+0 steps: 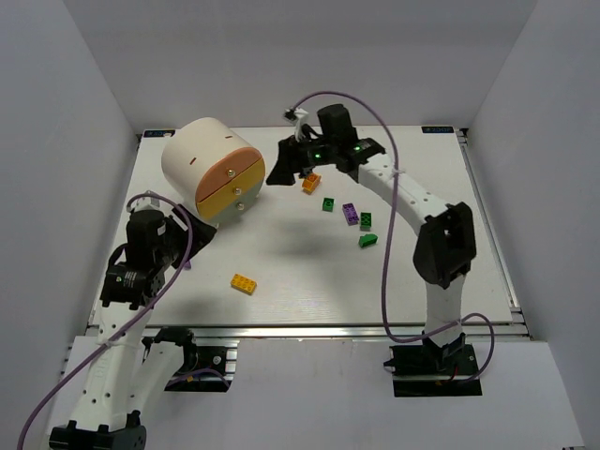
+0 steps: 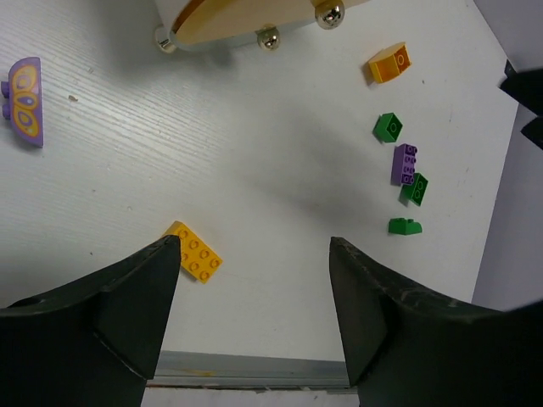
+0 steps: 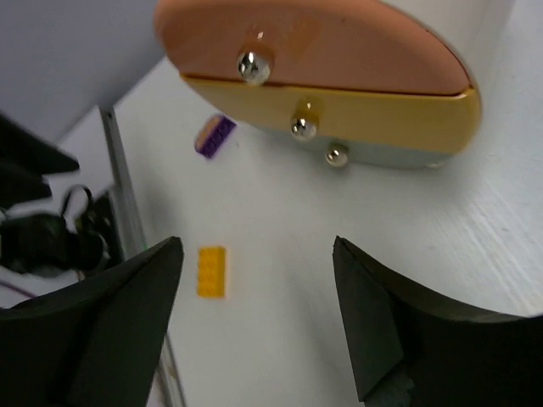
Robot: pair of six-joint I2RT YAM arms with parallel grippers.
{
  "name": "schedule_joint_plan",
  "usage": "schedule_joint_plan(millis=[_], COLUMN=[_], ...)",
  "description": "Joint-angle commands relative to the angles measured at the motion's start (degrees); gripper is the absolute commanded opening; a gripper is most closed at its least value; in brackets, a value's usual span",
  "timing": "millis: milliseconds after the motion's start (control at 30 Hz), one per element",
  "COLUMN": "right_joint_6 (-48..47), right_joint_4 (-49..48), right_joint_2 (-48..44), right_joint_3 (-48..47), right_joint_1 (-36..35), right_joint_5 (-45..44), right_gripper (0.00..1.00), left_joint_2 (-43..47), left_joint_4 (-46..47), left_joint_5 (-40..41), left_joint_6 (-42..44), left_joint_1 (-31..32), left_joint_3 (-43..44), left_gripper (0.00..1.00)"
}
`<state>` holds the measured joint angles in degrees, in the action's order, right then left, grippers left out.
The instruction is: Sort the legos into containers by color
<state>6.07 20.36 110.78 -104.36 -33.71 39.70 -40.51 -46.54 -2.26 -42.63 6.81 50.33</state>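
Top external view: the cream-white cylindrical drum (image 1: 192,150) is lying on its side just ahead of the left gripper (image 1: 195,236). Its axis is running diagonally, and its flat face is pointing toward the near right, toward the right gripper (image 1: 292,171). That face is showing an orange drawer front (image 1: 223,169) above a yellow drawer front (image 1: 234,192). In the right wrist view a thin grey drawer front (image 3: 399,157) is sitting beneath them, and each front is carrying a small round metal knob (image 3: 249,65).

The yellow studded plastic brick (image 1: 244,283) is lying flat on the white table (image 1: 309,291), off to the right of the left gripper, with its long axis slanting from far left to near right. In the left wrist view it is showing just beside the tip of one black finger (image 2: 144,288).

The orange studded plastic brick (image 1: 311,183) is lying tilted just on the near side of the right gripper. Trailing from it toward the right arm's base are a green studded plastic brick (image 1: 328,204), the purple studded plastic brick (image 1: 350,213) with its long axis running roughly near to far, a second green brick (image 1: 366,221) touching it, and a third green brick (image 1: 367,240).

Both grippers are hanging with their fingers spread wide, holding nothing and touching nothing. A purple rounded piece with an orange pattern (image 2: 24,100) is lying just on the near side of the left gripper's fingers.
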Motion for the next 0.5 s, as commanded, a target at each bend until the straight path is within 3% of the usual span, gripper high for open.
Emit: schedule_joint_plan(millis=[0, 67, 333, 400, 467], right_joint_6=[16.2, 20.0, 30.2, 32.5, 32.9], right_joint_4=[-9.6, -11.1, -14.5, -15.2, -15.0], right_joint_2=[3.7, 6.2, 12.7, 13.4, 14.3], right_joint_3=[-6.0, -8.1, -13.8, -13.4, -13.3], right_joint_1=[-3.8, -5.9, -8.7, -9.0, -9.4], right_joint_5=[-5.1, -8.5, -15.7, -15.4, -16.5], right_gripper=[0.79, 0.89, 0.89, 0.89, 0.78], left_joint_2=[1.7, 2.4, 4.2, 4.4, 4.7], left_joint_4=[-2.1, -2.7, -4.8, -5.0, -5.0], left_joint_5=[1.3, 1.5, 3.1, 3.1, 3.2], left_joint_6=[-2.4, -2.9, -4.4, -4.6, -4.7], left_joint_1=[-0.4, -0.4, -0.4, -0.4, -0.4], left_joint_3=[1.0, 0.7, 0.2, 0.0, -0.2], left_gripper=[0.81, 0.81, 0.81, 0.81, 0.81])
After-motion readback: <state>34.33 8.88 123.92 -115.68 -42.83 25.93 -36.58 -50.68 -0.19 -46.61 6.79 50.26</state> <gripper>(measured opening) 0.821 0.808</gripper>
